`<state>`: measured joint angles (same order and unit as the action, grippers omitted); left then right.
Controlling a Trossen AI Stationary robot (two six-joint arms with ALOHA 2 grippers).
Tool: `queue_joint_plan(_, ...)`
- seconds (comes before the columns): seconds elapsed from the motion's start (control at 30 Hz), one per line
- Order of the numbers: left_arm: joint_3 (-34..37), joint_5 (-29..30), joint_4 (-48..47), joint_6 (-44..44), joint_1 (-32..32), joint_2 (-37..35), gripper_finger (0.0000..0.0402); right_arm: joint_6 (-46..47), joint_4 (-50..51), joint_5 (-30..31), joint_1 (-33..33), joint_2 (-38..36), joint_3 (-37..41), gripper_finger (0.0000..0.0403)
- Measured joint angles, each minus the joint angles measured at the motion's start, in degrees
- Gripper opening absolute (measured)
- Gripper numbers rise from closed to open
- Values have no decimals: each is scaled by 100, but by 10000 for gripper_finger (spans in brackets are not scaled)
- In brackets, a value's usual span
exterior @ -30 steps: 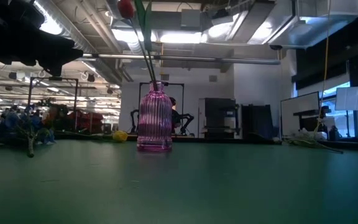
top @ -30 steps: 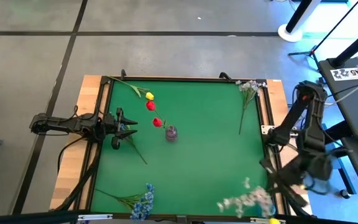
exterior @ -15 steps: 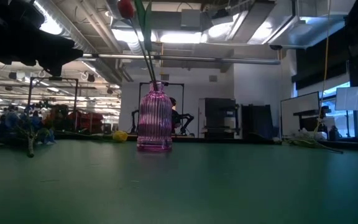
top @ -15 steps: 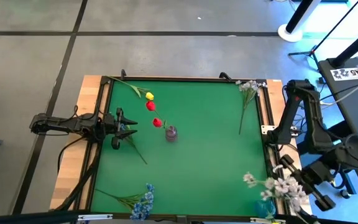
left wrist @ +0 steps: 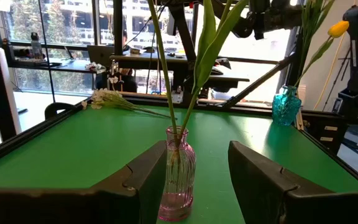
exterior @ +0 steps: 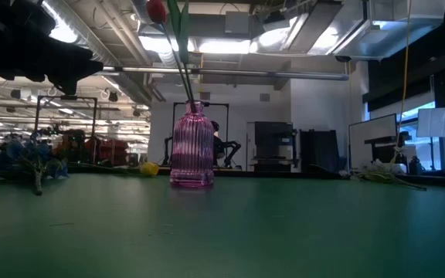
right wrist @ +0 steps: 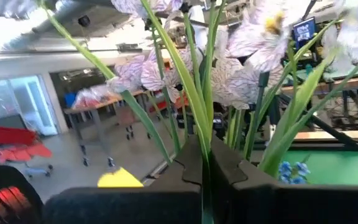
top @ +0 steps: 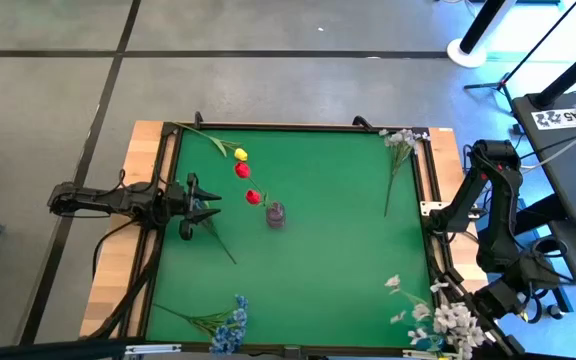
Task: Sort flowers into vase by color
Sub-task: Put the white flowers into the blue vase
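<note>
A pink ribbed vase stands mid-table with two red flowers in it, their stems leaning toward the far left. My left gripper stands open and level at the table's left, short of the vase. My right gripper is at the near right corner, shut on a white flower spray. A yellow flower lies on the mat at the far left. Blue flowers lie at the near edge. A second white spray lies at the far right. My right gripper pinches the white spray's green stems between its two shut fingers. The stems run on out past the fingertips along the fingers' line, with leaves and blossoms fanning out beyond. The spray is lifted clear of the table.
A teal vase holding a yellow bud stands at the near right corner, close to the held spray. A raised dark frame borders the green mat. People and furniture show in the room beyond.
My right gripper has swung with the white spray from over the mat's near edge toward the table's near right corner, turning as it went. The spray has stayed lifted and its blossoms now hang over that corner.
</note>
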<state>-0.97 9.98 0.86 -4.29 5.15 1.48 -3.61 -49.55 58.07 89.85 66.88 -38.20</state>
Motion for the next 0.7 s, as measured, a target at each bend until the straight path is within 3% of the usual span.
queue_joint_plan(0.53,0,-2,0,0,0,0,167,672,1008,-42,6,41,0,1)
queue_joint_plan(0.7,0,-2,0,2,-1,2,167,1044,1657,88,19,44,0,21)
